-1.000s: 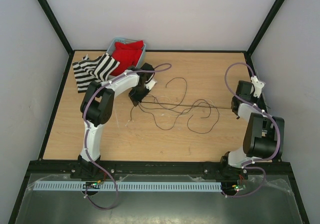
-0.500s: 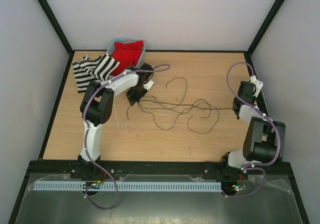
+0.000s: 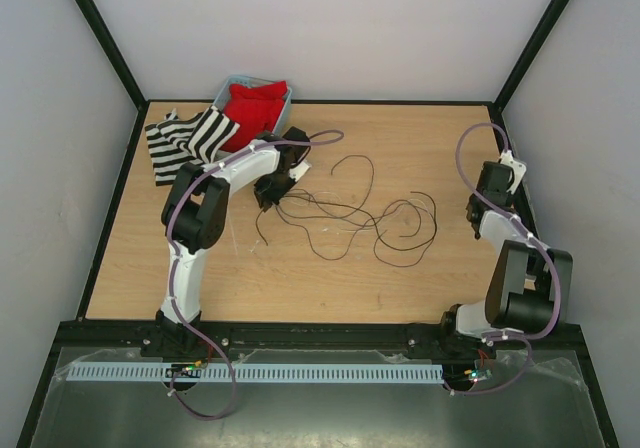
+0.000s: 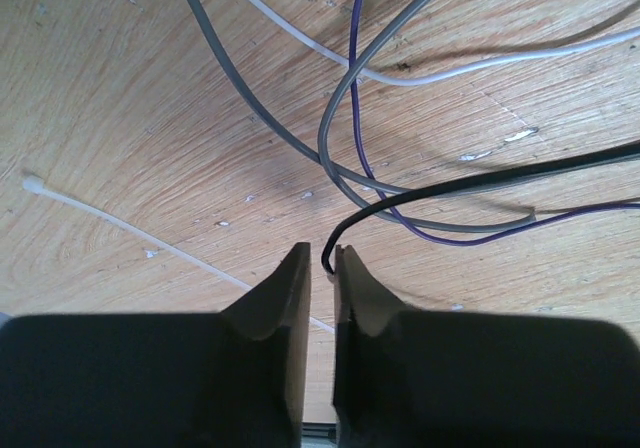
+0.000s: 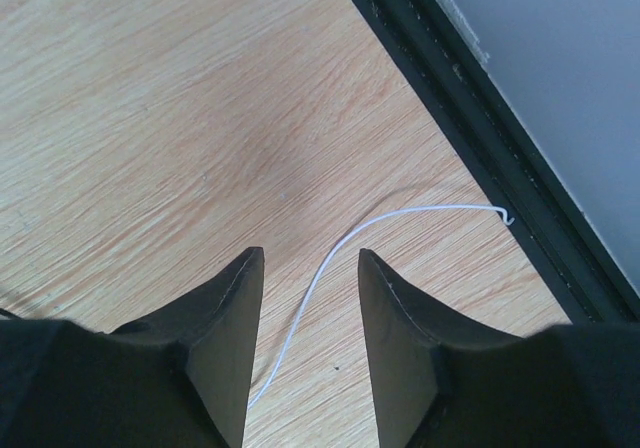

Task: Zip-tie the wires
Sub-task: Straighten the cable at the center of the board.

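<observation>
The wires (image 3: 350,213) lie in loose dark loops on the wooden table between the two arms. My left gripper (image 3: 270,196) hovers low at their left end. In the left wrist view its jaws (image 4: 320,253) stand a narrow gap apart, with the tip of a black wire (image 4: 480,178) at the right finger, not clamped. Grey (image 4: 260,118), purple (image 4: 357,88) and white (image 4: 450,71) strands cross ahead. The zip tie (image 4: 120,226) lies flat to the left. My right gripper (image 3: 472,213) (image 5: 310,256) is open at the table's right edge, over a loose white wire (image 5: 400,215).
A striped black-and-white cloth (image 3: 185,140) and a blue bin holding red cloth (image 3: 255,103) sit at the back left, just behind the left arm. The black frame rail (image 5: 470,138) runs close along the right gripper's far side.
The strand stretched taut between the two grippers has gone slack and curled back toward the middle. My right gripper opened and let it go. The left jaws parted slightly.
</observation>
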Available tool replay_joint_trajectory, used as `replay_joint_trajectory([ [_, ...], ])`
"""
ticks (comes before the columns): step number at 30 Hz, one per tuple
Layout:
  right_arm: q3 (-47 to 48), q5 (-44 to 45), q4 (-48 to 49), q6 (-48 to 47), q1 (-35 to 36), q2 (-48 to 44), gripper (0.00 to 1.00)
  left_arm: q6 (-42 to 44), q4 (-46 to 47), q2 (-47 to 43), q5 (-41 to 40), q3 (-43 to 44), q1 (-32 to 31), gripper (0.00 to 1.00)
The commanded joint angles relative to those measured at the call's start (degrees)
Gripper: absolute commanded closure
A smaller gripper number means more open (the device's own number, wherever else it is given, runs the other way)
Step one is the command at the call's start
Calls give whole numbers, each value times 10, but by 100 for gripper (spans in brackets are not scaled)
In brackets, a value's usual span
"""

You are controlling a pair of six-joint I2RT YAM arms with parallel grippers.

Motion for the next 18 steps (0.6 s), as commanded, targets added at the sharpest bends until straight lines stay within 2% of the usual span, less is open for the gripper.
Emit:
replay_joint_trajectory([
  [1, 19, -12, -15, -7, -3, -43, 47, 5, -19, -10, -20, 11, -3, 80],
  [5, 14, -41, -14, -3, -2, -66, 45, 4, -20, -15, -31, 9, -3, 63],
  [8, 11, -68, -11, 7, -2, -84, 36, 6, -21, -27, -44, 7, -3, 51],
  [13, -8, -139, 21, 25, -3, -121, 11, 2, -24, -68, -37, 5, 7, 33],
  [16, -16, -191, 31, 31, -3, -145, 1, -10, -23, -100, 0, 9, 20, 23],
  [18, -20, -234, 40, 30, -2, -158, 1, -18, -21, -117, 30, 15, 31, 16],
])
